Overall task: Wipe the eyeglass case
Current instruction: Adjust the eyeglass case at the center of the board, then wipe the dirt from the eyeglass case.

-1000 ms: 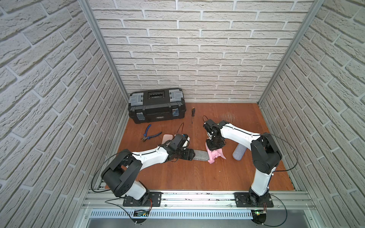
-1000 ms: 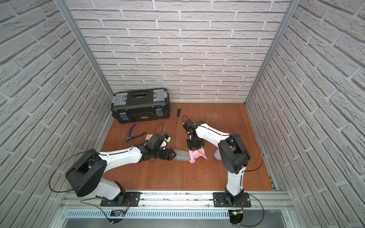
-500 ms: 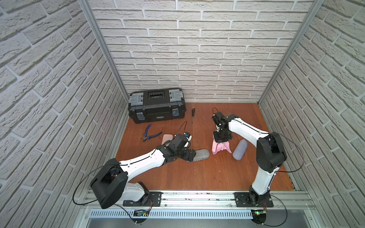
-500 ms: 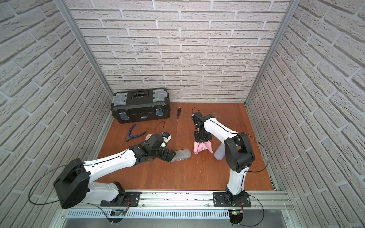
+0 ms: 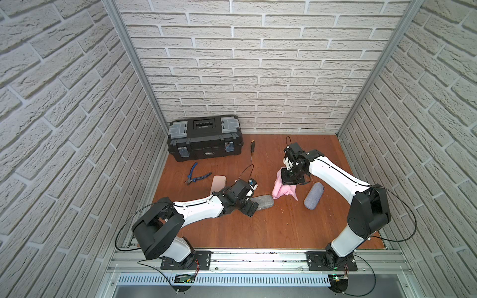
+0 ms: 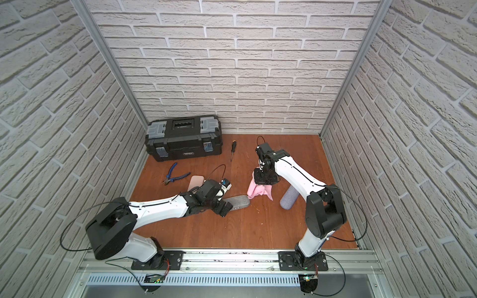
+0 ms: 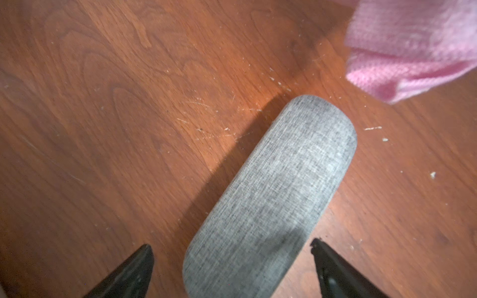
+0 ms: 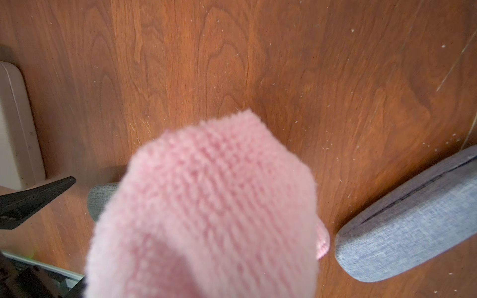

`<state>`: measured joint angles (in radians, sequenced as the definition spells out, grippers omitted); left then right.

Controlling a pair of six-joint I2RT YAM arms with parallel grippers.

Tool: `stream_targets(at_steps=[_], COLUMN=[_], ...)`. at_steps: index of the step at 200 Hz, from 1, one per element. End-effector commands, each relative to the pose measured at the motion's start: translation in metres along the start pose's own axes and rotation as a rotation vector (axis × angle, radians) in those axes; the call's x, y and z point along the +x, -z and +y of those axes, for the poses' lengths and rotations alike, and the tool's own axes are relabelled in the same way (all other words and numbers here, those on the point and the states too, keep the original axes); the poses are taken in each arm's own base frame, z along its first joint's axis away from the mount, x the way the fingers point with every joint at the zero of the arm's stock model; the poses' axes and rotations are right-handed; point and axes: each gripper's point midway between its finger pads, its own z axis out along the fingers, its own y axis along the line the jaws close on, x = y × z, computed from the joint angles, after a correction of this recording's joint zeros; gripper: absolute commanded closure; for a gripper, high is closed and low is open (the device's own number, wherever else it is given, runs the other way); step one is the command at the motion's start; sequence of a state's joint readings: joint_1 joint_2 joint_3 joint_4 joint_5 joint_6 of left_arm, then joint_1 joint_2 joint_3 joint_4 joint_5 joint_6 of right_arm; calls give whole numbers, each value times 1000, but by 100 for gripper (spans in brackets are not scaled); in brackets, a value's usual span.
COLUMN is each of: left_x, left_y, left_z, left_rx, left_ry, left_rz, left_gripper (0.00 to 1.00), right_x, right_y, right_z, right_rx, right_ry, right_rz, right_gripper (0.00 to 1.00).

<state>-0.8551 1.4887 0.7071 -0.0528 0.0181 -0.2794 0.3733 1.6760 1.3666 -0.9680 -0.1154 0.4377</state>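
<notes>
Release after a wipe: my left gripper had just let go, jaws wide apart, the case lying on the table between their tips. My right gripper, clamped on the cloth, had lifted clear beyond the case's far end. Wiping was not done yet.

Could not see the right fingers behind the blurred cloth. Lost one end of the grey case and of the blue case past wrist-view edges.
</notes>
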Motion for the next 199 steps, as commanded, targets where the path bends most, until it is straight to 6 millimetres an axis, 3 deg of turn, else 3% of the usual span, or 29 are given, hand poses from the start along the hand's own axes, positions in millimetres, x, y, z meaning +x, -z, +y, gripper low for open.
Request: stream_targets(at_steps=[1,44,66,90,107,123,137,152,174,187,199], left_x=[-1,16,19,15,14,14,14,15,22,24,25], left_y=[-11,-20,-21,-22,-21,-20,-18,-17,-16,-15,-12], left_z=[-7,-10,-4,-11,-16,-21,-20,-18,-15,-13,-13], left_rx=[34,65,25,21,17,21,9,0,-19,-46,-68], left_ry=[-36,-19,-38,-95,-122,-140,-138,-128,-119,-121,-134], left_rz=[-33,-20,-35,-77,-98,-126,-137,-148,-145,-148,-153], left_gripper=[3,10,20,31,41,43,48,52,54,57,60], right_x=[2,3,13,25,33,39,44,47,31,13,-6], right_y=[4,9,1,-8,-21,-38,-55,-71,-79,-55,-18], right_z=[15,24,26,45,61,82,88,72,2,-39,-48], right_rx=[-80,-121,-93,-71,-61,-95,-95,-81,20,266,437], right_ry=[-27,-47,-54,-49,-51,-57,-71,-118,-237,-128,2], right_rz=[-4,0,27,50,56,86,112,152,123,47,-49], right_gripper=[97,98,98,98,98,98,98,98,98,98,98])
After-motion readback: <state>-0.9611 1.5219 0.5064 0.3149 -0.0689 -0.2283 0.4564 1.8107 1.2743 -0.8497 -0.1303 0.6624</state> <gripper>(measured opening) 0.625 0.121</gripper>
